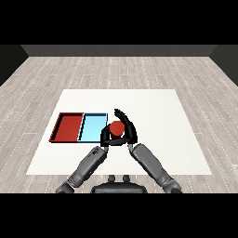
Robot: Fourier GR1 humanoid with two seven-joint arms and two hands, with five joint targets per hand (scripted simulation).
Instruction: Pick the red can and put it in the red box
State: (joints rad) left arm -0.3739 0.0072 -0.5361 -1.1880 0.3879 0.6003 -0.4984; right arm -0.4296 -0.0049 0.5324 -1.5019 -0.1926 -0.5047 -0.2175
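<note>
Red can (116, 127) is held curled in left hand, right hand open alongside; blue tray (92, 128) sits before red tray (68, 127), so an early release is risked.

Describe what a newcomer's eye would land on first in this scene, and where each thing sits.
First comes the red can at the table's middle, enclosed between both black hands: the left hand curls round it, the right hand is close against its other side. Next come the red tray and light blue tray, side by side just left of the can.
</note>
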